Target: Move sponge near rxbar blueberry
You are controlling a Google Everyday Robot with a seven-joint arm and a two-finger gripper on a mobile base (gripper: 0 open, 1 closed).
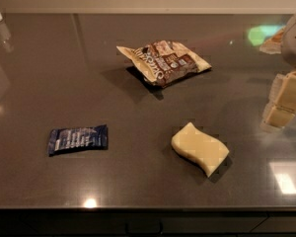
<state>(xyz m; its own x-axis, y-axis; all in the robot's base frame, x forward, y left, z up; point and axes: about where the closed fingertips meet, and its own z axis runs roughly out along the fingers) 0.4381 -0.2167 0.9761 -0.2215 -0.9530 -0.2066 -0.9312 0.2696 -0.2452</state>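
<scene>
The dark surface [138,181] spreads away from my pincer [281,107], which hangs at the right edge of the camera view, above the top and touching nothing. I cannot tell whether the pincer is released or clenched, but it is not on the sponge.

The largest of the 3 things is the snack bag [163,62], which lies back from my pincer toward the wall and off to its side. Next is the sponge [201,148], the thing nearest my pincer. It lies flat, lower and toward the front edge, apart from the pincer. Smallest is the rxbar [78,138], the farthest from my pincer. It lies flat beyond the sponge and well apart from it, with bare surface between them.

I judge this to be step 1, the approach, with the sponge not yet grasped. The next move calls for bringing my pincer over the sponge, lining it up across the narrower width, coming down and gripping the foam, which should give a little. After that comes a lift and a carry along the front strip, clear of the bag. I would set the sponge down just beside the rxbar, not on it.
</scene>
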